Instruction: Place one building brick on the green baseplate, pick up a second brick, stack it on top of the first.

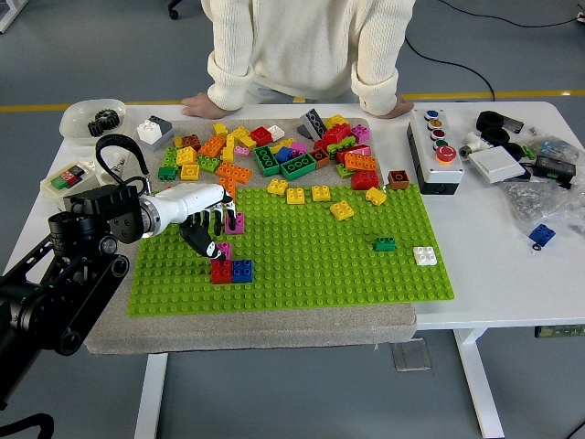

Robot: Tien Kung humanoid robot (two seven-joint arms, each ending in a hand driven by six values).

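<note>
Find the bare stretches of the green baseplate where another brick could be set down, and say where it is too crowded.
The green baseplate is bare across its middle and near edge, between the red and blue bricks by the left hand and the small green brick and white brick. Its far edge is crowded with yellow bricks, and the loose brick pile lies beyond.
</note>
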